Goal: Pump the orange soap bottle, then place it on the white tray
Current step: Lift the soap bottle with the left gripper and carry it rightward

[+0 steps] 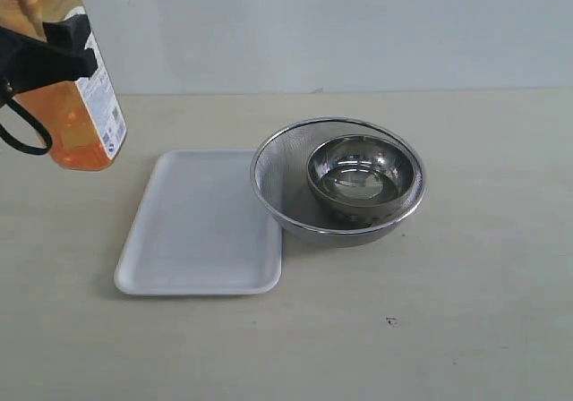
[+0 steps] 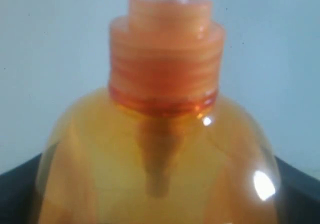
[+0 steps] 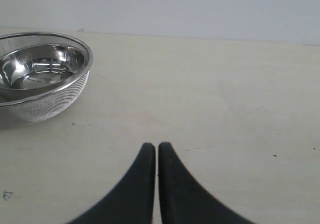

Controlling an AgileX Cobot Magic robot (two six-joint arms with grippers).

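As our left fingers (image 1: 63, 52) grip the orange soap bottle (image 1: 76, 106), lifted beside the white tray (image 1: 201, 231), we judge it ready for placing; our right fingers (image 3: 145, 184) are closed, empty.

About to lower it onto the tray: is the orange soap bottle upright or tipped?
Tipped: in the exterior view the orange soap bottle leans with its top leftward, clamped in the left gripper.

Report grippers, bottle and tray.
Left gripper shut on orange soap bottle, held tilted, left of white tray. Right gripper shut, empty. Strainer with bowl crowds tray's right edge.
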